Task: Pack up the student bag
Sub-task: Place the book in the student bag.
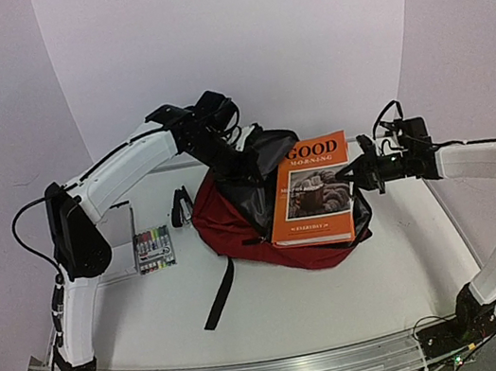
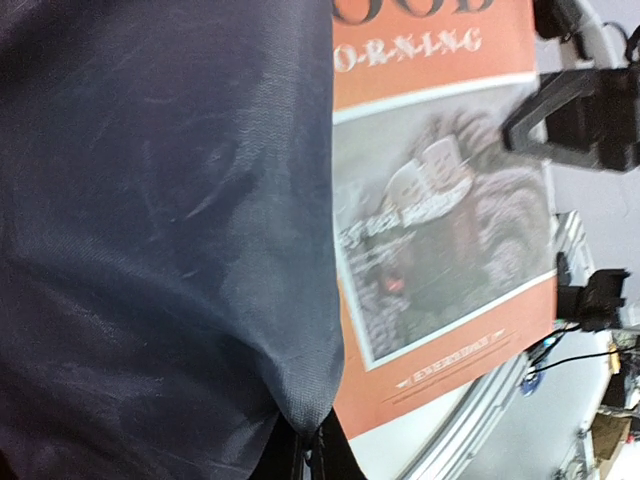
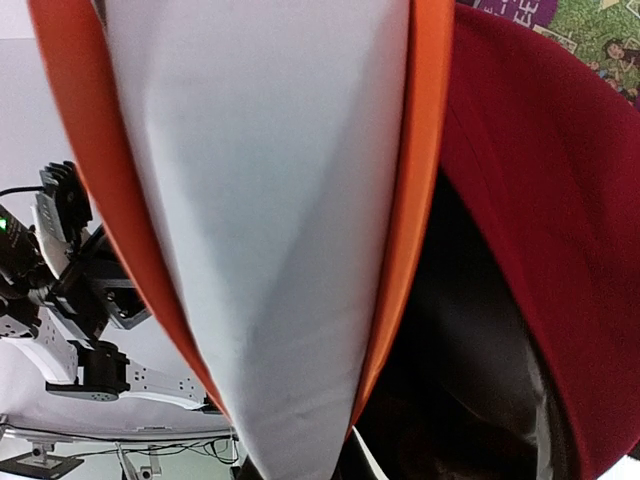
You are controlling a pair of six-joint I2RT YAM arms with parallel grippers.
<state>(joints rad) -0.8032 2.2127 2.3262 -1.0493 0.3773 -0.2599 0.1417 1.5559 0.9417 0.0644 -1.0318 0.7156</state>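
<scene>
Pinching the bag's (image 1: pixel 235 221) lining up with the left hand (image 1: pixel 243 156), mid-tabletop (image 1: pixel 346 303). Clamping the book's (image 1: pixel 312 193) right edge in the right hand (image 1: pixel 359 172), the nearer one; mouth lying just left, beneath the book.

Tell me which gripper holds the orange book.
The right gripper, clamped on one edge of the orange book; the left gripper instead pinches the dark lining of the student bag.
</scene>
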